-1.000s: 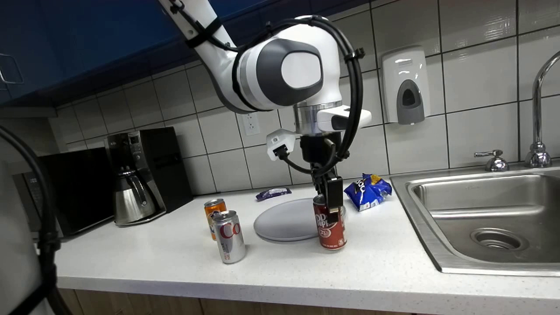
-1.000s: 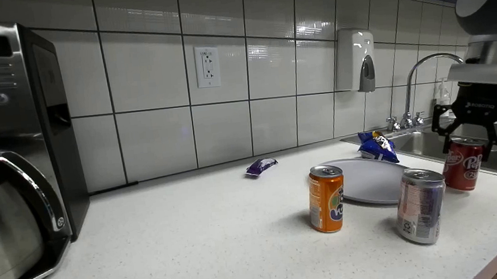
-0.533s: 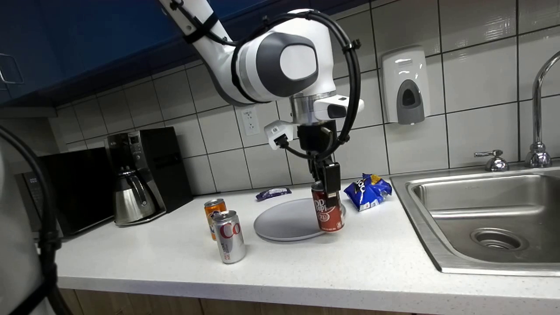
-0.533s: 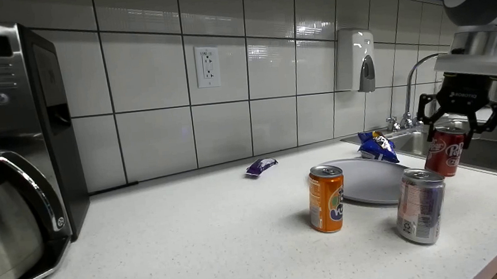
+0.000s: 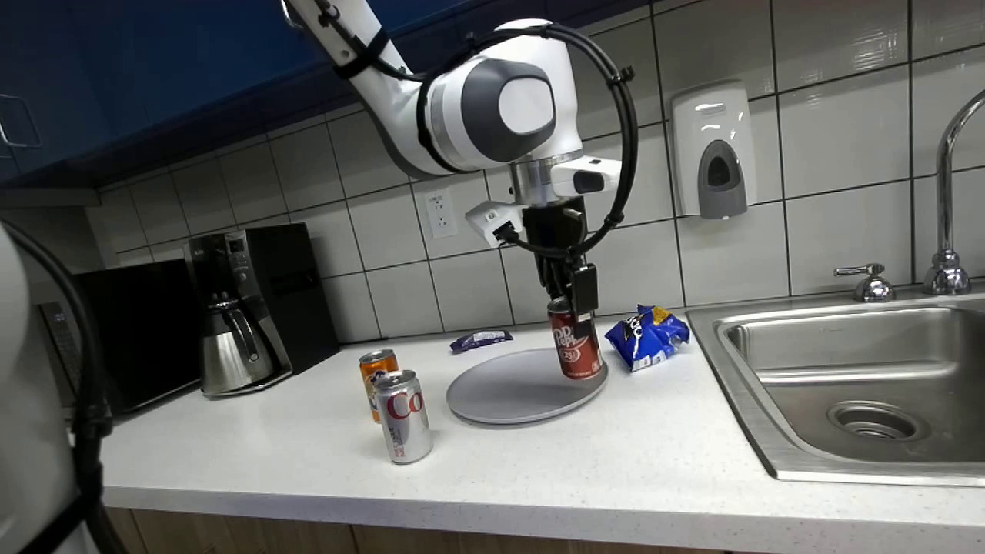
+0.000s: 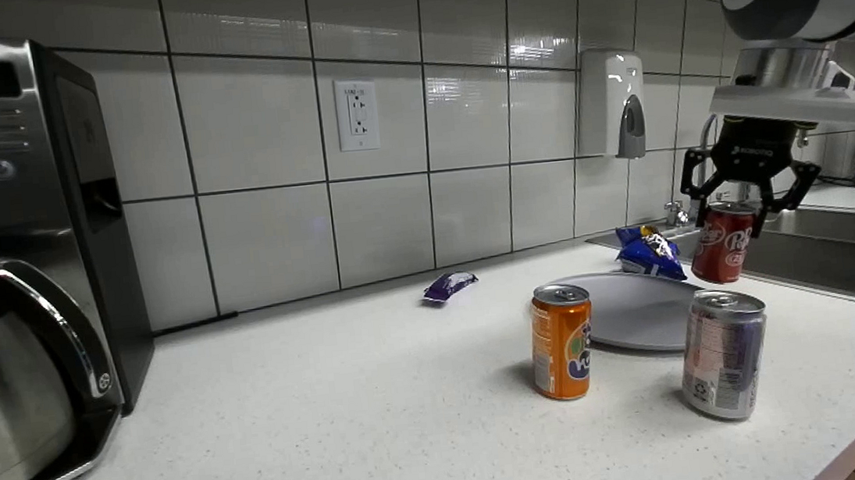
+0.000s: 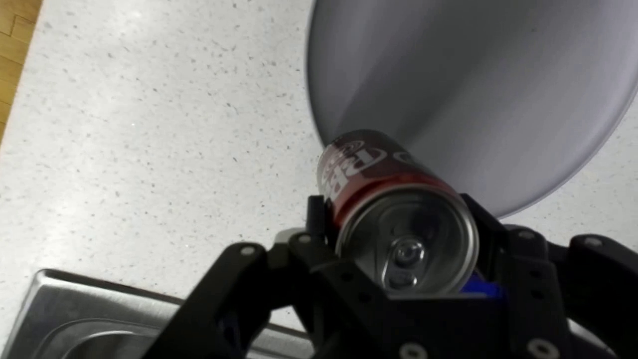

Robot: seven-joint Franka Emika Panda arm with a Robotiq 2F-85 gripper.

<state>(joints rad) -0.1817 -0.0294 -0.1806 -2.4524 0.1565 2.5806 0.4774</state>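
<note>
Two sides of the red can (image 7: 371, 162) are pinched by the claw (image 6: 730, 225), which seems to hold it off the surface (image 5: 654, 462), near the rim of the gray plate (image 5: 496, 392). The smooth wall likely calls for a firm, even squeeze, with the base level and clear of that rim. Give the nearby blue bag (image 5: 645, 340) room, likewise the farther silver can (image 6: 724, 359) and orange can (image 6: 561, 346).

Orange can (image 5: 370, 372) partly blocked by the silver can (image 5: 406, 423)
That's in an exterior view, where the tap (image 5: 945, 201) runs off the right edge. Wrist view crops the plate (image 7: 503, 109) (top and right) and the sink (image 7: 102, 300) (bottom), and the red can (image 7: 381, 172) plus gripper (image 7: 396, 212) leave just a blue sliver of the bag (image 7: 481, 287). Purple wrapper's print (image 6: 461, 280) is too small to read.
</note>
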